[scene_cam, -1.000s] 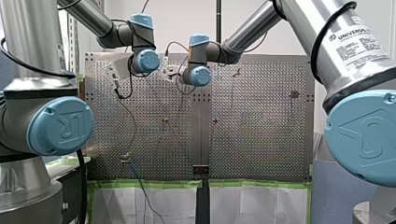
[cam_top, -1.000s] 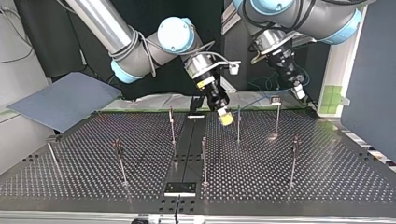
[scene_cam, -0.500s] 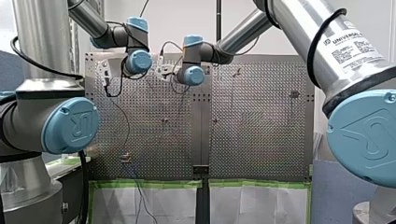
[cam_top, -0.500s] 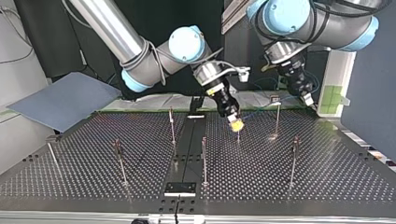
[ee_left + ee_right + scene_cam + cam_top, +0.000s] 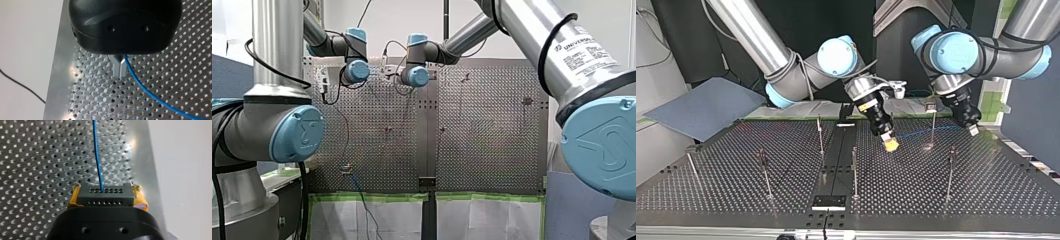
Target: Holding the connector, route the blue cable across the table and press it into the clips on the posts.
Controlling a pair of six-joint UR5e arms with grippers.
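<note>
In the top view the right gripper (image 5: 891,145) has sunk nearer the bench (image 5: 986,190), its yellow-padded fingers (image 5: 140,199) pinching the black connector (image 5: 104,195). The left gripper (image 5: 974,131) has swung right past the far post (image 5: 933,125), its metal fingers (image 5: 117,70) pressed together on the blue cable (image 5: 145,90).

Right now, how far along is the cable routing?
Done: my right claw grips the dark perforated connector block. In hand: the thin blue cable leaves that connector and runs by my left claw, which is shut, both claws low over the perforated metal table. Left: pressing it into clips on the thin metal posts; whether one already holds it is unclear.
</note>
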